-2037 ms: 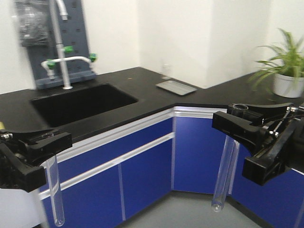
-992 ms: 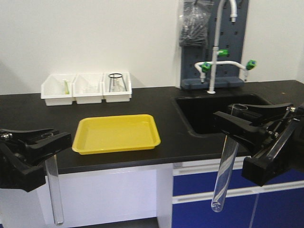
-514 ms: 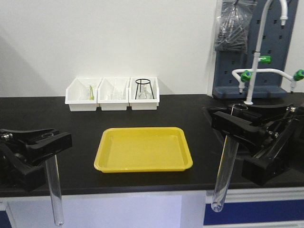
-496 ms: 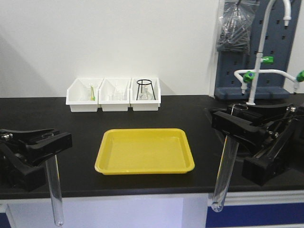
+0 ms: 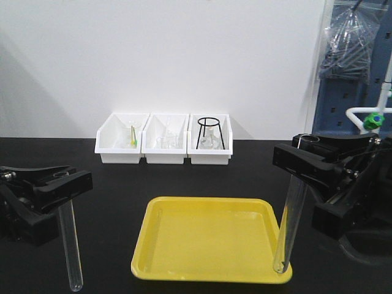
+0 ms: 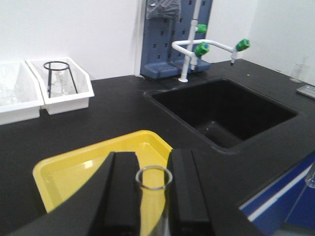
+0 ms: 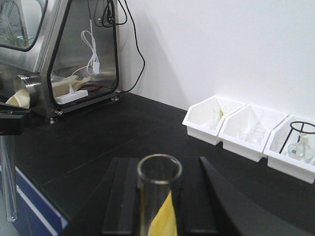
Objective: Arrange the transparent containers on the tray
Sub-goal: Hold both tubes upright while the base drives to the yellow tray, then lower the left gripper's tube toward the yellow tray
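Left gripper (image 5: 59, 179) clenched on left tube (image 5: 71, 248), hanging left of the tray (image 5: 208, 236). Right gripper (image 5: 308, 149) clenched on right tube (image 5: 286, 226), by the tray's right edge. I should tilt each flat, lower slowly, then release.

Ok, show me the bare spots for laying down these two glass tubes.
The shallow yellow plastic tray is bare inside. The black countertop is free between it and the three white plastic bins. Crowded: the bins, holding glassware.
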You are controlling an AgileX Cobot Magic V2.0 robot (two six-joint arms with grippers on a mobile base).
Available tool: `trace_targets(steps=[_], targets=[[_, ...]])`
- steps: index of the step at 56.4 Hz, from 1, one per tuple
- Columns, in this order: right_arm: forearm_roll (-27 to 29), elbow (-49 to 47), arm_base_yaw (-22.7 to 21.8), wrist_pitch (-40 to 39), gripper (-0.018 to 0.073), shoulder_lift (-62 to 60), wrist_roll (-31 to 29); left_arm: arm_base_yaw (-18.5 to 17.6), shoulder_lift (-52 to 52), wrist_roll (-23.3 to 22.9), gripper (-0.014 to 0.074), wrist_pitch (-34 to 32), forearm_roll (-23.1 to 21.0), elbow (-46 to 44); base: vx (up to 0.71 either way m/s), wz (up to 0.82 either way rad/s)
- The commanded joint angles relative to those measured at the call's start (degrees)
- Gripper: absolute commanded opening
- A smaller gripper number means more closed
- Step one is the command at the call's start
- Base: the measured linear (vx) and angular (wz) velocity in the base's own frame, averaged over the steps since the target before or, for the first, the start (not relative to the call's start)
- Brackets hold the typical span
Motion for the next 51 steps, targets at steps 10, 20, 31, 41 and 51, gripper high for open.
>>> trace_targets(steps=[10,20,31,41,51], targets=[[-1.0,-1.9,-0.1,1.4,-0.0011,-0.9,-0.1,-0.3,-1.0,-0.5,0.0000,1.2,4.3,-1.6,0.32,0.04],[-1.0,-1.9,-0.1,1.4,-0.0011,-0.9,-0.1,-0.3,-1.0,-0.5,0.0000,1.2,4.3,-1.6,0.30,-0.04],[-1.0,-1.9,-0.1,1.4,-0.0011,-0.9,-0.1,-0.3,-1.0,-0.5,0.0000,1.2,4.3,-1.6,0.26,-0.09],[-1.0,-1.9,-0.1,1.4,-0.0011,-0.9,-0.1,-0.3,-1.0,-0.5,0.0000,1.2,4.3,-1.6,0.21,-0.09],[-1.0,-1.9,-0.1,1.4,-0.0011,-0.9,-0.1,-0.3,-1.0,-0.5,0.0000,1.2,4.3,-1.6,0.15,-0.02]])
